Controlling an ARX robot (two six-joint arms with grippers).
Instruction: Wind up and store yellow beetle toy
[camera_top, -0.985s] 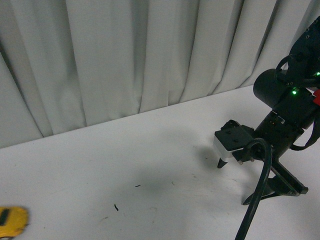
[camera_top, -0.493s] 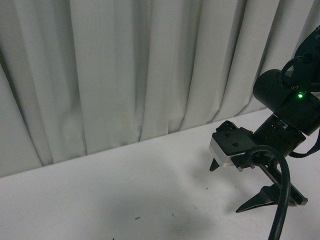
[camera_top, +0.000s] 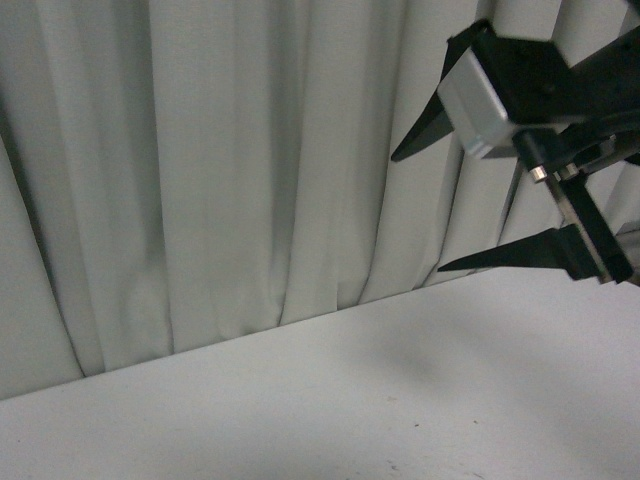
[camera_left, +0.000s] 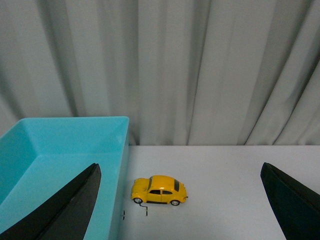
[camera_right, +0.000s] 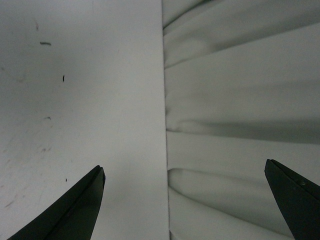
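The yellow beetle toy (camera_left: 159, 190) stands on its wheels on the white table, side-on, right beside the wall of a light blue bin (camera_left: 60, 165). It shows only in the left wrist view. My left gripper (camera_left: 185, 210) is open and empty, well back from the toy, with the toy between its spread fingers. My right gripper (camera_top: 420, 210) is open and empty, raised high above the table at the right of the front view, fingers pointing left toward the curtain. In the right wrist view it (camera_right: 185, 205) faces the table's edge and the curtain. The toy is out of the front view.
A grey-white pleated curtain (camera_top: 220, 170) hangs behind the white table (camera_top: 350, 410). The light blue bin is open-topped and looks empty. Small dark marks lie on the table near the toy (camera_left: 146, 210).
The right gripper has risen from near the table to high in front of the curtain. The front view has tilted up, so the toy at its lower left has left the view.
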